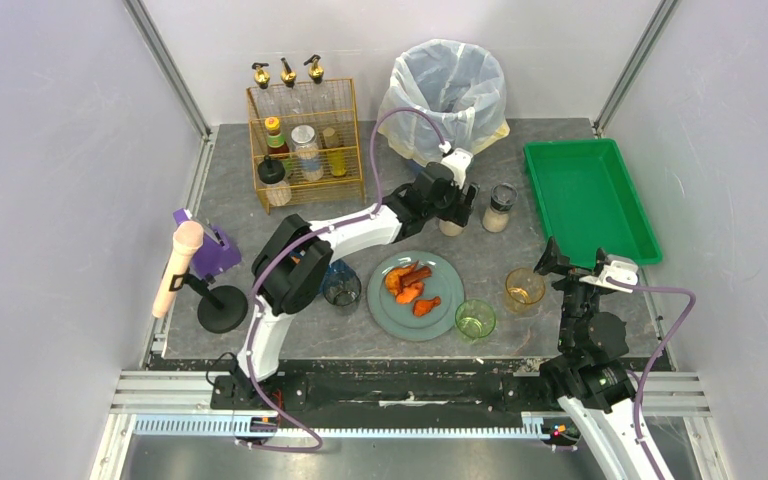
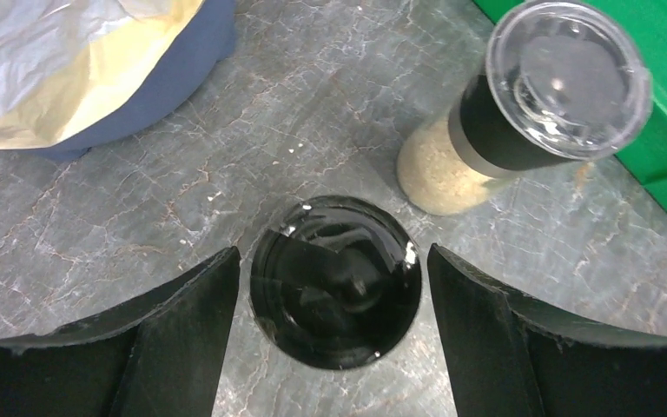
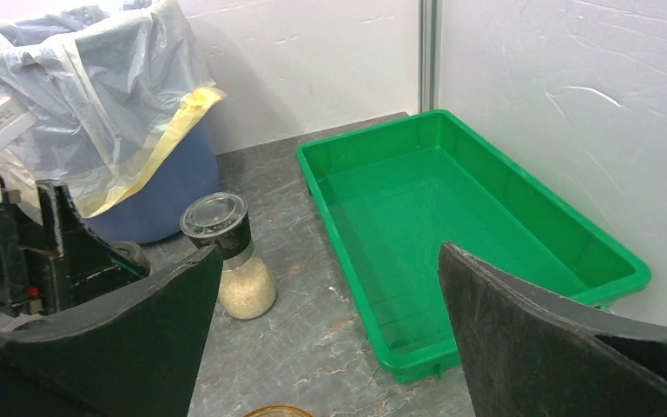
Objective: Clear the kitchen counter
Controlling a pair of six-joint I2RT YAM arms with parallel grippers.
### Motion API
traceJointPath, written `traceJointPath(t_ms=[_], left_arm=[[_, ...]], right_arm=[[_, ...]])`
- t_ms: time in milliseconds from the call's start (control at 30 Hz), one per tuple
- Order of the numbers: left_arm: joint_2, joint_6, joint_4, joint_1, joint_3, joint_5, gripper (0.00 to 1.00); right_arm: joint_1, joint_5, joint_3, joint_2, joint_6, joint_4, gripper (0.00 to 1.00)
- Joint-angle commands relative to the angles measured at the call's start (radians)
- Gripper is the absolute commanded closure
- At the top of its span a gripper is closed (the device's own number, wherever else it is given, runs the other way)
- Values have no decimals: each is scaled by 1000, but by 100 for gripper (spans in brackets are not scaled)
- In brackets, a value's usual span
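A: The kitchen counter, a dark grey veined slab, lies under the green tray.
B: We see the left gripper spread around a black-lidded jar and the right gripper spread. The grinder beside the tray holds pale grains.

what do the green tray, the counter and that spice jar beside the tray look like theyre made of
Green tray: probably moulded plastic, with even colour, a soft sheen and a rolled rim.
Kitchen counter: matte grey with pale veins, so stone or a stone-print laminate; I cannot tell which.
Spice jar: a clear body, glass or plastic, showing pale granules, with a black band and a glossy transparent lid that catches reflections.
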Motion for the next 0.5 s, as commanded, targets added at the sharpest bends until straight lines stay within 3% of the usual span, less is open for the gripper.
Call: traceJointPath(t_ms=[0, 133, 333, 467], left_arm=[[48, 14, -3, -8, 79, -65, 17], [57, -1, -13, -9, 95, -77, 27], [-28, 4, -31, -9, 44, -115, 56], [-122, 11, -67, -9, 3, -149, 68]], right_arm=[[4, 7, 24, -168, -1, 14, 2], [4, 8, 23, -168, -1, 11, 2], [3, 6, 24, -168, -1, 11, 2], [4, 6, 26, -168, 1, 10, 2]])
